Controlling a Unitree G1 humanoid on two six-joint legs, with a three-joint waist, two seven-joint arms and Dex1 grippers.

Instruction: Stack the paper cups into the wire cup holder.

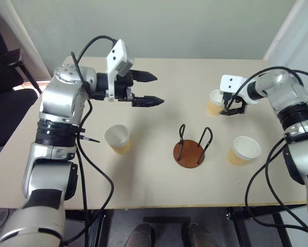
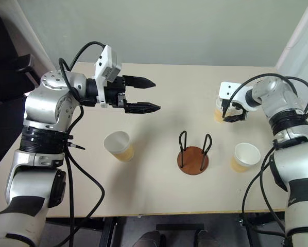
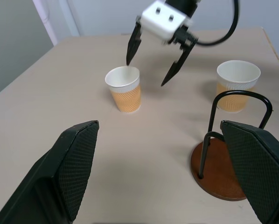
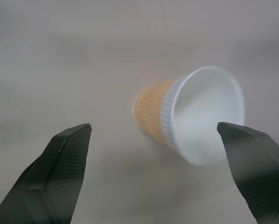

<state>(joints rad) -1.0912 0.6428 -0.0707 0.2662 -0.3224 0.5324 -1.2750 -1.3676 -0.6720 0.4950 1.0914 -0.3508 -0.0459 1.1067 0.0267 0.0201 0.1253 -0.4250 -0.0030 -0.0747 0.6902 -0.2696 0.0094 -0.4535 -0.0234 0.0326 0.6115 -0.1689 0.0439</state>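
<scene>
Both claws spread wide, nothing picked up, and the rack has no cups in it.

The right gripper (image 1: 232, 106) hangs with its two black fingers apart right over one tan-orange tapered paper cup with a white rolled rim (image 1: 215, 102), one finger on each side of the rim, not squeezing it as far as I can tell (its wrist camera shows the cup between the fingers). A second matching cup (image 1: 243, 150) stands nearer the robot than that hand, upright on the beige table (image 1: 159, 190). The left gripper (image 1: 146, 88) hovers wide open and empty, pointing toward the right arm; a third cup (image 1: 117, 139) sits below it and closer to the robot. The reddish-brown disc base with black wire loops (image 1: 191, 148) stands between the hands, nearer than both.
</scene>
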